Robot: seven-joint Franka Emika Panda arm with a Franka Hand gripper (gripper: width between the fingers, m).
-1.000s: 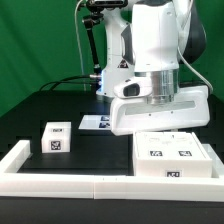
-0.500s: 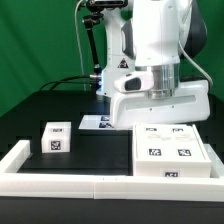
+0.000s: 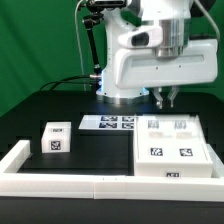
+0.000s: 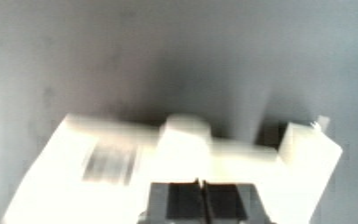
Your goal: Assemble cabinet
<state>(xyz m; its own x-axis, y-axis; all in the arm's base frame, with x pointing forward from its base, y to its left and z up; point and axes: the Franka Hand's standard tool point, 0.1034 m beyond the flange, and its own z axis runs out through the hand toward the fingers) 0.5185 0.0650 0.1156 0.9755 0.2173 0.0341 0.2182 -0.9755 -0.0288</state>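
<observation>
A black desk (image 3: 40, 105) fills the scene, with a green curtain (image 3: 30, 40) hanging behind it. A long low white rail (image 3: 70, 183) borders the desk's near edge and turns back along the exterior view's left. Just inside that corner a small white block (image 3: 56, 140) stands apart from the rest, with a square black-and-white tag on its top and another on its front. Further right and further back, the marker board (image 3: 108, 122) lies flat with two rows of tags. At the exterior view's right sits the cabinet's box body (image 3: 172, 152), tags on its top and front edge; their patterns are too small to read. The white arm (image 3: 150, 50) hangs above it, its hand (image 3: 165, 98) just over the body's far edge, clear of it. In the blurred wrist view the fingers (image 4: 179, 203) look pressed together, holding nothing, over the box body (image 4: 140, 150)
</observation>
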